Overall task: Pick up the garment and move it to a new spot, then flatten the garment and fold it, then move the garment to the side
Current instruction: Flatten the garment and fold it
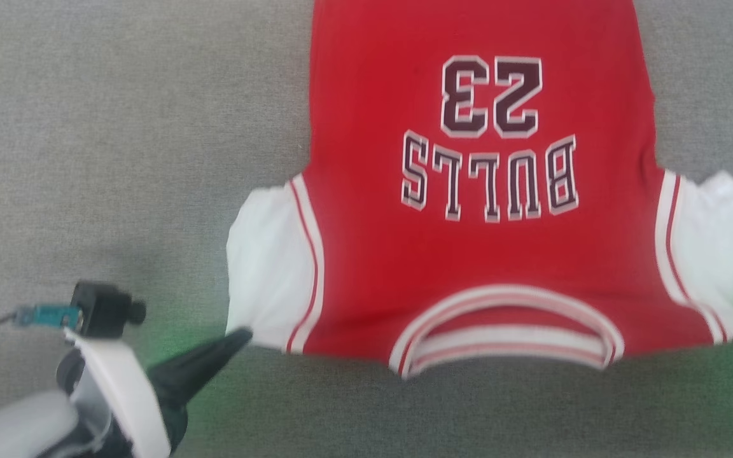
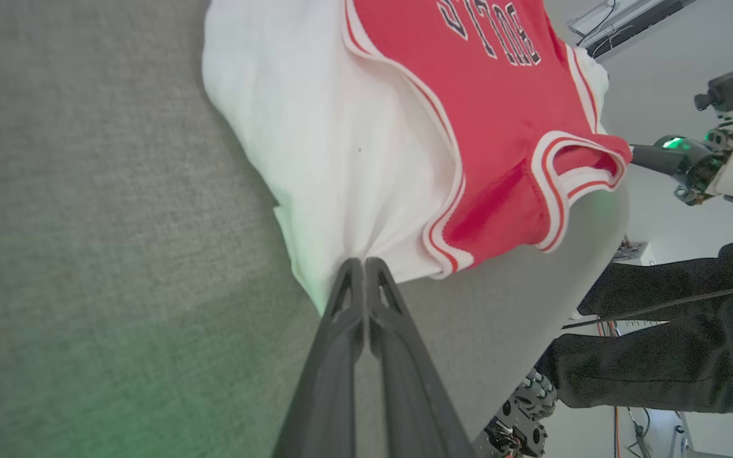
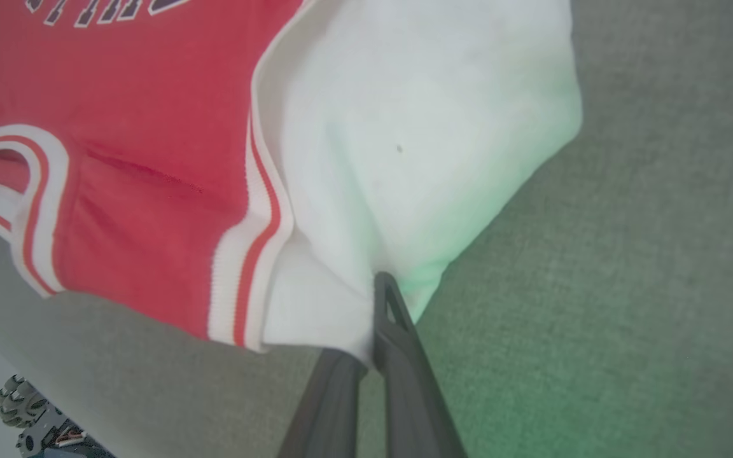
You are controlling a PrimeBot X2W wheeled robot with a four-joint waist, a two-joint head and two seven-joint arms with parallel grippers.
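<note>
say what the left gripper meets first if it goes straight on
The garment: the left gripper holds its white sleeve in shut jaws, with more cloth straight ahead.

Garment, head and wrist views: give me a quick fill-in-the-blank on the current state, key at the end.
1. The left gripper is shut on one white ____ of the garment.
2. The right gripper grips the opposite side with its jaws ____.
3. The dark number on the garment's red body is ____.
4. The surface under the garment is ____ in colour.
Missing words: sleeve; shut; 23; grey.
</note>
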